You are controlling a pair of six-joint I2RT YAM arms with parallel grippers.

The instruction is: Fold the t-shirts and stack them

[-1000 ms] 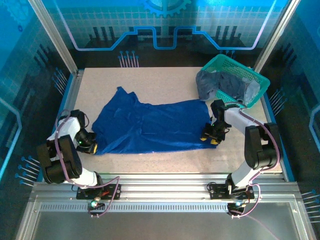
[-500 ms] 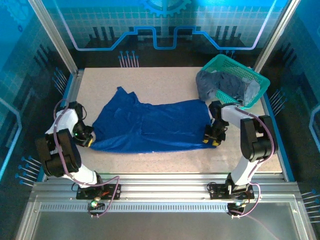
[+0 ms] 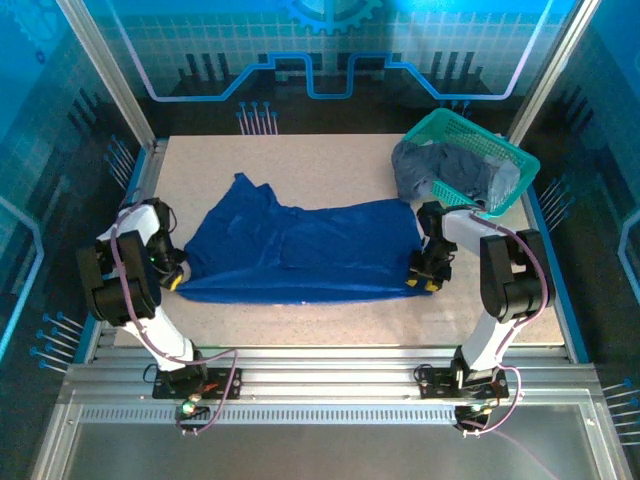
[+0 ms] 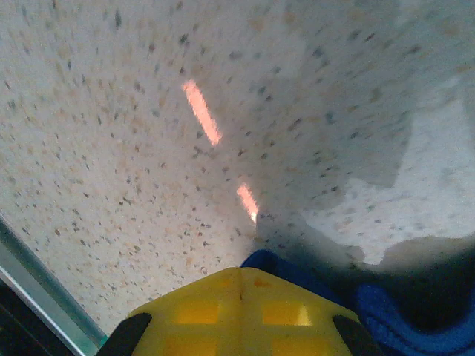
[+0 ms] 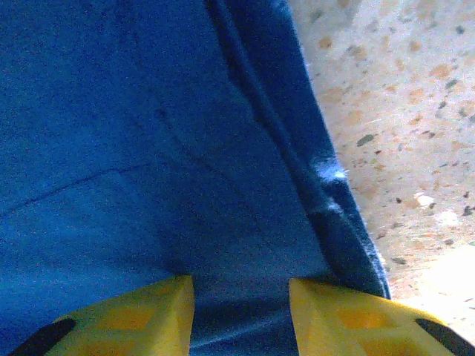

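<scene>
Looking down from the top camera, the royal blue t-shirt (image 3: 300, 255) is spread out flat-ish across the middle of the speckled table (image 3: 330, 165), a bit rumpled, with one corner poking up toward the back left. The left gripper (image 3: 172, 278) sits right at the shirt's left edge. On its wrist cam the yellow fingers (image 4: 193, 311) are pinched fully together, with blue cloth sticking out right at the tips, so it's got the edge.

The right gripper (image 3: 425, 277) is on the shirt's near right corner. Its fingers (image 5: 133, 319) stand apart with a modest gap, shirt fabric lying across that gap and the hem running just to the side.

Back right there's a teal mesh basket (image 3: 490, 135) with duller grey-blue t-shirts (image 3: 440, 170) heaped in it, one drooping over the near rim.
</scene>
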